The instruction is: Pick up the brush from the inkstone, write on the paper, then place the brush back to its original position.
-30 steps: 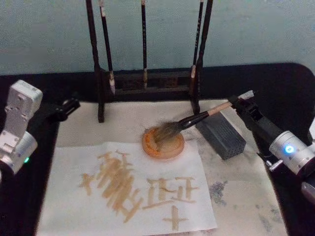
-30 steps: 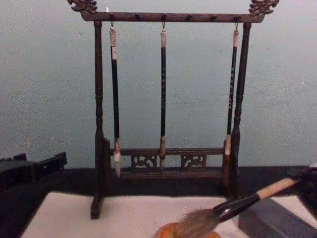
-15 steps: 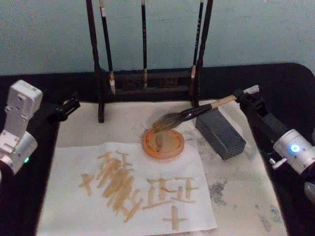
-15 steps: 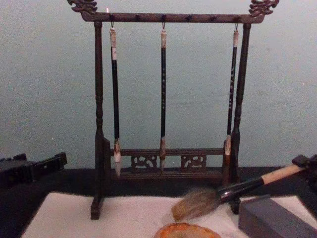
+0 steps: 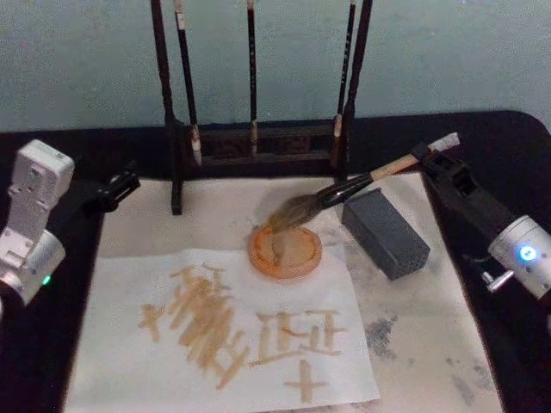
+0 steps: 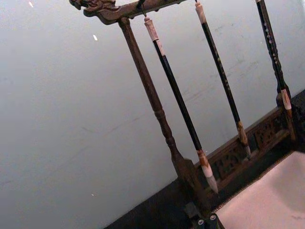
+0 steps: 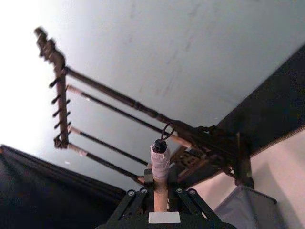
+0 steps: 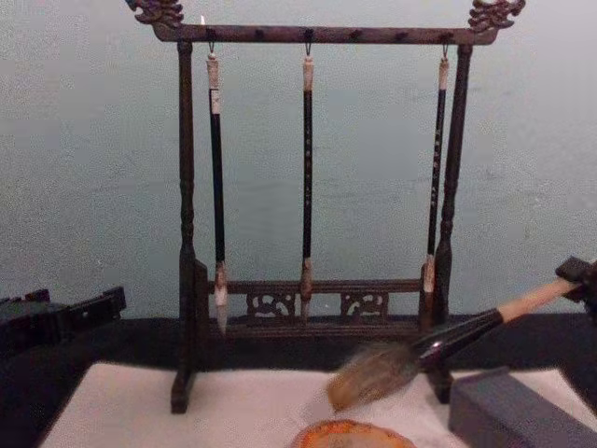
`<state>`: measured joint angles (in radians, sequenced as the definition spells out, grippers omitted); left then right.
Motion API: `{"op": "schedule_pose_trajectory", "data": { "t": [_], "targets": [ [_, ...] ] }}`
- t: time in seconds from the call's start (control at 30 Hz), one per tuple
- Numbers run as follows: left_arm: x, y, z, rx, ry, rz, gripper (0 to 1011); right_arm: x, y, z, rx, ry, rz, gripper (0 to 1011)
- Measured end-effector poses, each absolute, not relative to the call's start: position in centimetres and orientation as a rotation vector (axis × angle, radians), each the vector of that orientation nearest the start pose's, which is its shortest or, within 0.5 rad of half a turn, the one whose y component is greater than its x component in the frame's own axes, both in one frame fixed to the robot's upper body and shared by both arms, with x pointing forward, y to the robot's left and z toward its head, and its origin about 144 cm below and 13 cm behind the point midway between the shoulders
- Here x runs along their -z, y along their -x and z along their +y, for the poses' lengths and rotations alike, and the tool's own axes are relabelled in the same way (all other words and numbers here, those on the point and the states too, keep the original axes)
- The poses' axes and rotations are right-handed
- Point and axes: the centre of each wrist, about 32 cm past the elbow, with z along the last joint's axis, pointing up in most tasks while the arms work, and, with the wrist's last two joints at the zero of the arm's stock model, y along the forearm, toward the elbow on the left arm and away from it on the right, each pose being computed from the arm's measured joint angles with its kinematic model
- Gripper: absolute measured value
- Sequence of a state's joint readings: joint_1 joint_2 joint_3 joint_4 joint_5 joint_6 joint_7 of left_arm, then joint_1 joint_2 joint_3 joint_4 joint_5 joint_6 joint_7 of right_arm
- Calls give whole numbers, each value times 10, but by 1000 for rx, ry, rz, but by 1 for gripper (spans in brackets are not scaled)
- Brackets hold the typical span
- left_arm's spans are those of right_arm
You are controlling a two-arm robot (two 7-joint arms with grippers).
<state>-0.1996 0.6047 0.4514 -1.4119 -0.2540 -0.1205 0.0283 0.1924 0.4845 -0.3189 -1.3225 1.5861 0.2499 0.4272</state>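
My right gripper [image 5: 433,160] is shut on the pale upper handle of the brush [image 5: 353,184]. The brush slopes down to the left, and its bushy grey-brown bristles [image 8: 373,373] hang just above the back rim of the round orange inkstone dish [image 5: 286,252]. In the right wrist view the handle's whitish end [image 7: 160,162] sticks up between the fingers [image 7: 129,196]. The paper [image 5: 129,280] lies in front of the dish, covered with tan brush strokes. My left gripper [image 5: 116,187] is parked at the far left, off the paper, fingers open.
A dark wooden brush rack [image 8: 308,308] with three thin hanging brushes stands behind the dish. A dark grey block [image 5: 386,232] lies right of the dish, under the brush handle. A stained cream mat [image 5: 430,327] lies under everything on a black table.
The brush bristles have lifted out of the orange dish and moved up and back. My right gripper has risen and drawn away to the right. The left arm is unchanged.
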Motion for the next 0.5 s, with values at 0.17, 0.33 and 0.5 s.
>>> {"op": "schedule_pose_trajectory", "data": {
  "t": [0.17,0.33,0.5],
  "targets": [
    [-1140,-489,310,-1248,-305,-285,1002,-1139,-493,-312,826,-574,932,161],
    [-1140,-489,310,-1248,-304,-285,1002,-1153,-485,-306,794,-494,863,161],
    [-1140,-489,310,-1248,-305,-285,1002,-1165,-479,-297,763,-406,783,161]
  ]
}}
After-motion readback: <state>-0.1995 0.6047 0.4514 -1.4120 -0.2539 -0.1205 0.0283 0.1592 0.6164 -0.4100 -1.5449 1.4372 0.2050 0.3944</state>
